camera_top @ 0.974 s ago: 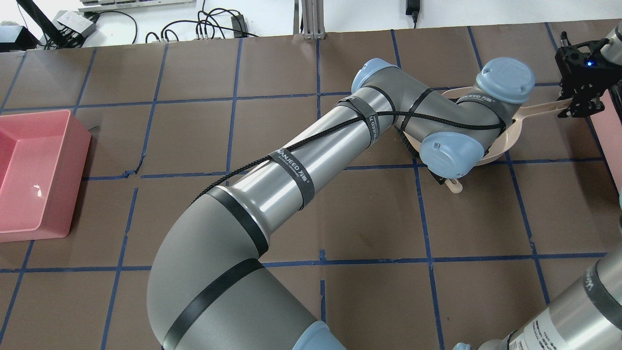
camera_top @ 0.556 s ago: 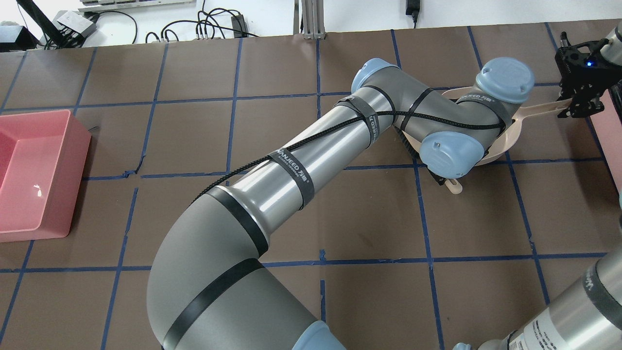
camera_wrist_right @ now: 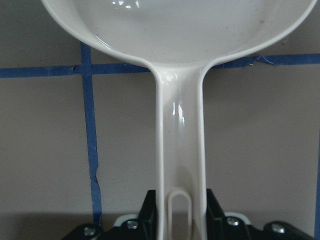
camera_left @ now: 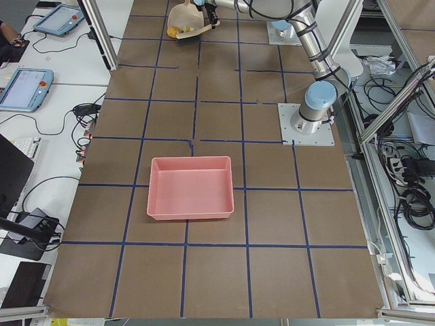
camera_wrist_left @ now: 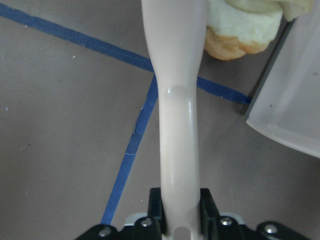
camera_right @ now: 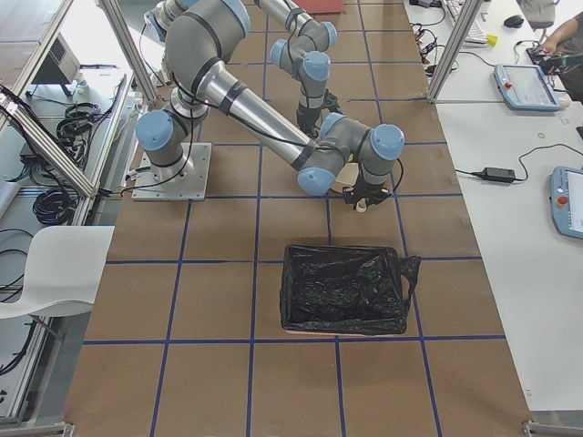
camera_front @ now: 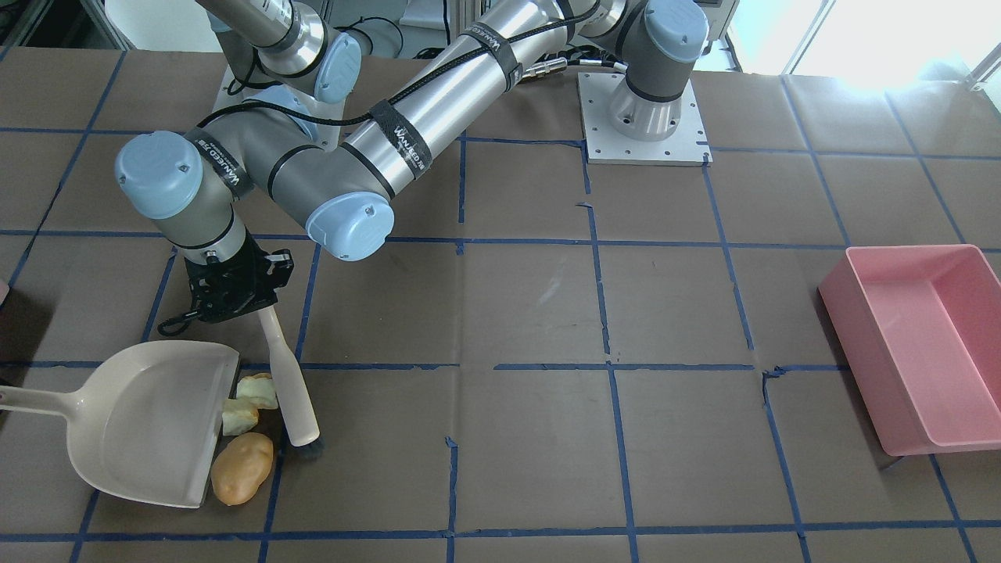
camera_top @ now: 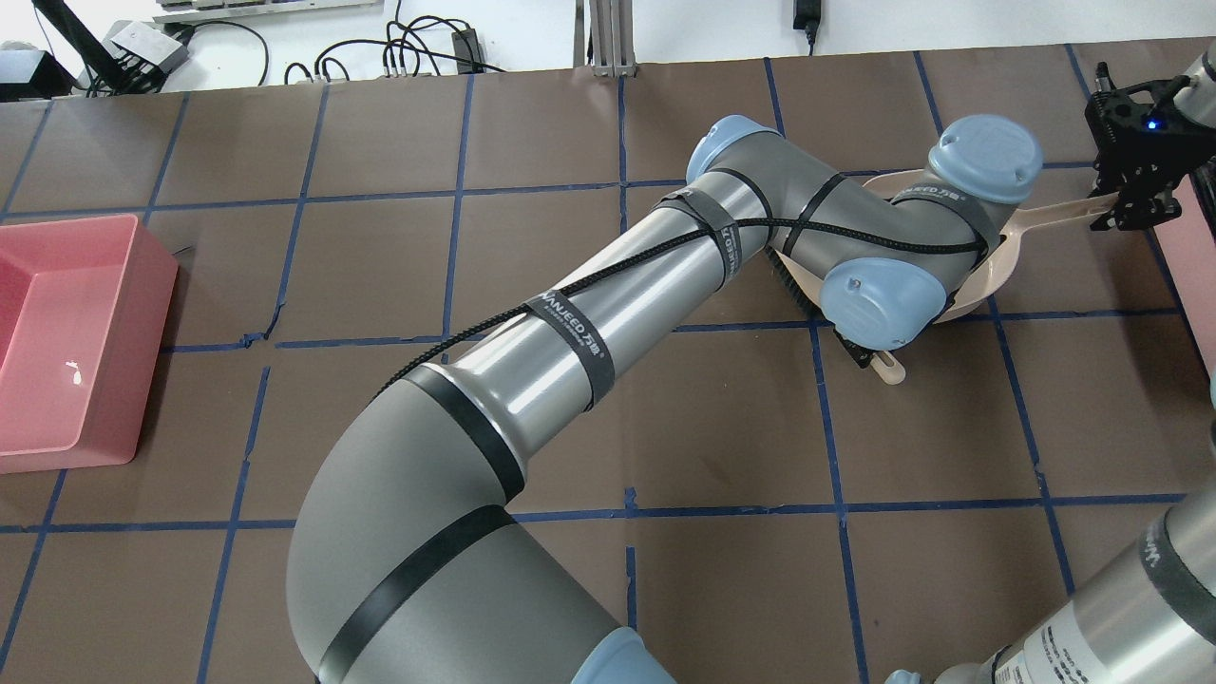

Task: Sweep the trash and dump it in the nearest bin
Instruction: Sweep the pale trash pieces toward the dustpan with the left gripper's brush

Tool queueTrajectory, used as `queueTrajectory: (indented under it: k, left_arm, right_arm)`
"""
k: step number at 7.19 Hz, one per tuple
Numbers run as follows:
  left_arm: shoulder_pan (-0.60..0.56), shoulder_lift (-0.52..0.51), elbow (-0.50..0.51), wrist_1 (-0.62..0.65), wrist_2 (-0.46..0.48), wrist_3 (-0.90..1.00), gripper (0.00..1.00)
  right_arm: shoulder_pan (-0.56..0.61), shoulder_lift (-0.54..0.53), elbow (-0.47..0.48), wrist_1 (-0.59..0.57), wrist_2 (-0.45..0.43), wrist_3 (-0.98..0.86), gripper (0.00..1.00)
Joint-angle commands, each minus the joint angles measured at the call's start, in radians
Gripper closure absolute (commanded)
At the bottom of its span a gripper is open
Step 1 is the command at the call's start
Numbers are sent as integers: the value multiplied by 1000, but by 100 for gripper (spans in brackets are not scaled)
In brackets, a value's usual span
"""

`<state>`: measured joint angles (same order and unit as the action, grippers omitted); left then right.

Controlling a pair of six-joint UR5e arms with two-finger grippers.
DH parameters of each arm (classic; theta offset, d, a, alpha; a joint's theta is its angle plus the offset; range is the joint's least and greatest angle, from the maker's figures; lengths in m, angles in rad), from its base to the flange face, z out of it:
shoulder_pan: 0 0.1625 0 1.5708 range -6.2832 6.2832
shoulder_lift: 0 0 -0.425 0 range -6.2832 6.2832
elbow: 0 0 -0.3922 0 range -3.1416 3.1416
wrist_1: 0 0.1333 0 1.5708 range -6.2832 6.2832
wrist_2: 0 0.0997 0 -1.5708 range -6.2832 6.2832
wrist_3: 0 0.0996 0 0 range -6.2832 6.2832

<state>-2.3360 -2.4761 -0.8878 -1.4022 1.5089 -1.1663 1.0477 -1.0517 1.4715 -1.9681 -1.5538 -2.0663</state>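
My left gripper is shut on the cream handle of a brush; the wrist view shows the grip. The brush head rests on the table beside the open mouth of a cream dustpan. Two pale bread pieces and a brown bun lie between brush and pan mouth. My right gripper is shut on the dustpan handle, also seen in its wrist view. A pale pink bin corner shows at the edge, and its side shows overhead.
A large pink rectangular tub stands far off at the table's other end, also seen overhead. In the exterior right view a container lined with a black bag stands just beyond the arms. The left arm reaches across the table's middle.
The left wrist has shifted very slightly and a bit more of the brush bristles shows at the pan's left. The right gripper and the dustpan have not moved.
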Motion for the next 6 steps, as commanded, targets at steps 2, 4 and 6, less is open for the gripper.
queueTrajectory:
  k: [2,4,6]
  left_arm:
    - [0,0,4,-28,-3,-36,100]
    - [1,-1,6,-28,-25,-32,100]
    - [1,-9,23,-24,-16,5,100]
  right_arm:
    - [0,-1,1,0,1,0,100]
    - [0,-1,0,2,1,0,100]
    - [0,-1,0,2,1,0,100]
